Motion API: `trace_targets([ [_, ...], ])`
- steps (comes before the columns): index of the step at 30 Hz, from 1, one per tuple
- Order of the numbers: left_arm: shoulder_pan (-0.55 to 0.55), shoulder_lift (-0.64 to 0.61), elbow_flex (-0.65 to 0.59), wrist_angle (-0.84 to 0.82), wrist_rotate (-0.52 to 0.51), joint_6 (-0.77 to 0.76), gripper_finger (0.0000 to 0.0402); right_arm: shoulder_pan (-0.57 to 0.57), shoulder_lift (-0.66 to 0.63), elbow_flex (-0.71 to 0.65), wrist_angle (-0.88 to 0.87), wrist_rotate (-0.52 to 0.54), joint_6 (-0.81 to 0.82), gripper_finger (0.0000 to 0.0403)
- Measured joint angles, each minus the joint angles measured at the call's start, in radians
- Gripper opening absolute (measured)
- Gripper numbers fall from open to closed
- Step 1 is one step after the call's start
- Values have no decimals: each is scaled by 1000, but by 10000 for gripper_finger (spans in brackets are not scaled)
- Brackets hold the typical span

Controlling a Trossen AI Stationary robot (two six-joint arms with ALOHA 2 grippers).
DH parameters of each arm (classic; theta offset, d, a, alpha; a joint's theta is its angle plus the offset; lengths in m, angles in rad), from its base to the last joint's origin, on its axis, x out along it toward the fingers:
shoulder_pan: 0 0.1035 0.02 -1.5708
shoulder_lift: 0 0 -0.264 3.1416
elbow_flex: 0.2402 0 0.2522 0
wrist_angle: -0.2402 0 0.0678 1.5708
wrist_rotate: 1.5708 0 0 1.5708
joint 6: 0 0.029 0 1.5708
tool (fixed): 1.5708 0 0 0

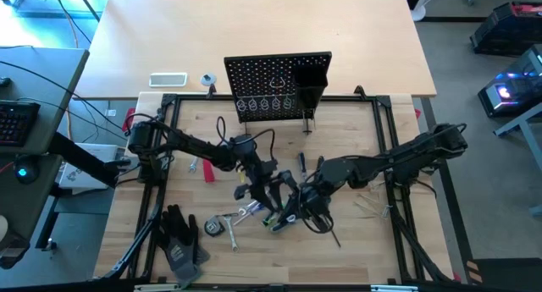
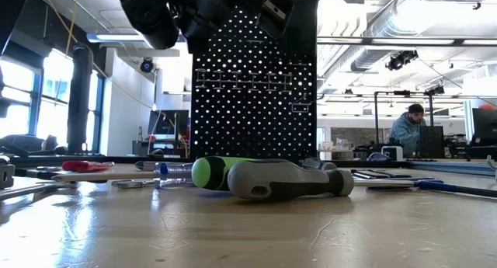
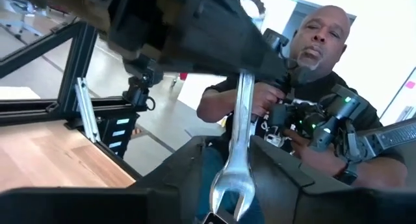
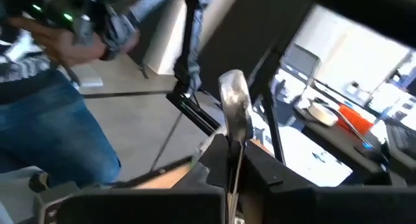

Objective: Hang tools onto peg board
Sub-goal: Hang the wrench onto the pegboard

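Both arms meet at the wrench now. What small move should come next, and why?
Probably the left tool should back away from the silver wrench: its fingers stand apart, while the right tool is shut on it and can carry it to the peg board.

The high view is evenly lit and fairly sharp, with soft, short shadows under the arms on the wooden table (image 1: 356,131); blue glow marks the corners at upper left and right.

The low view is strongly backlit: the windows (image 2: 46,97) and ceiling lights burn out to white, light shines through the holes of the peg board (image 2: 252,89), and glare streaks the tabletop. The near foreground is soft.

In the left wrist view the silver wrench (image 3: 239,146) catches bright highlights, while the dark near parts are blurred.

The right wrist view is smeared by motion blur throughout, with washed-out highlights.
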Motion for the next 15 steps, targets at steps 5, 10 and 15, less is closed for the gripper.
trace_targets([
  [5,8,-2,0,-21,3,11,128,22,-9,0,-58,112,1,5],
  [10,7,-2,0,-126,-11,107,129,47,-53,0,-151,236,5,5],
  [15,18,-7,1,-168,-59,199,129,60,-124,-1,-227,321,28,5],
])
